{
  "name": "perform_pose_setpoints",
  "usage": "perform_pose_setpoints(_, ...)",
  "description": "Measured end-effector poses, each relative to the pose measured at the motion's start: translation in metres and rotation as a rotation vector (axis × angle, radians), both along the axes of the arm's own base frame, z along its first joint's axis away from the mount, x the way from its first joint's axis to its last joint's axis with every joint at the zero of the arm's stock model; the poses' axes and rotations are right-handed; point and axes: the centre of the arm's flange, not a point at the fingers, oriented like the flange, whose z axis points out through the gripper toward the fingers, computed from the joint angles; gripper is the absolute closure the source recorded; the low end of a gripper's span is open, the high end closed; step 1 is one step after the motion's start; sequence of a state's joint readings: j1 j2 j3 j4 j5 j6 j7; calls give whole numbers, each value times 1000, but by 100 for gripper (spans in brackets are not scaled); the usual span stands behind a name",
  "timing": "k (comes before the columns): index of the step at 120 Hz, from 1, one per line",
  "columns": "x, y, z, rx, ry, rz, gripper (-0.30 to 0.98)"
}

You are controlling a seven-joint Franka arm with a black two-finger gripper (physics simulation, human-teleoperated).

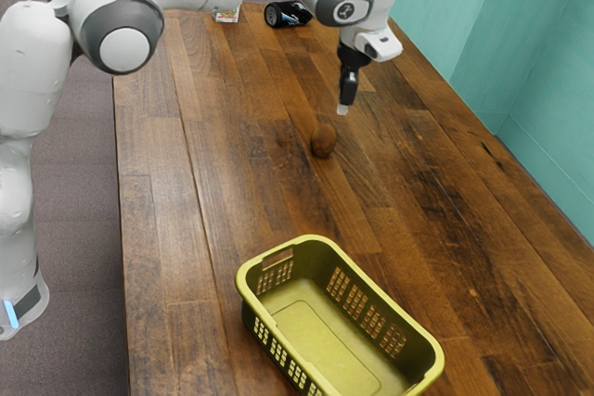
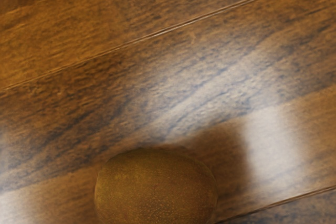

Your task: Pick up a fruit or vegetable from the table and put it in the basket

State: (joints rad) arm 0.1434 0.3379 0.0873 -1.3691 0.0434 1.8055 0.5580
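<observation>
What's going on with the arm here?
The Franka's gripper hangs above the table, close to a brown, kiwi-like fruit. The fruit rests on the wood, not picked up. It's probably bound for the yellow-green basket, which stands well away from it on the same table.

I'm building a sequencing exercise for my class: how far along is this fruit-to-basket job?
Already done: the arm has reached the brown fruit's area, but no pickup shows.
In hand: apparently the approach, as the jaws hang near the fruit, above the table, with a visible gap.
Left: grasp, lift, carry to the yellow-green basket, which holds no fruit, and release.
</observation>
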Motion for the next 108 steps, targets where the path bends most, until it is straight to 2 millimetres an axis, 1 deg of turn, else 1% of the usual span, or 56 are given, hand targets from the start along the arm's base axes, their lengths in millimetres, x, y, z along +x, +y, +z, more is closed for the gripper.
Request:
perform_pose_setpoints(9,7,8,-14,0,6,-14,1)
perform_pose_setpoints(19,14,11,-28,-5,16,-35,1)
perform_pose_setpoints(30,15,10,-34,-20,17,-56,1)
perform_pose_setpoints(49,8,12,-55,-59,52,-79,1)
perform_pose_setpoints(61,0,14,-64,-71,75,-90,1)
perform_pose_setpoints(81,-6,18,-69,-78,92,-106,1)
perform_pose_setpoints(100,-7,18,-70,-77,96,-123,1)
perform_pose_setpoints(108,-7,24,-67,-68,88,-121,1)
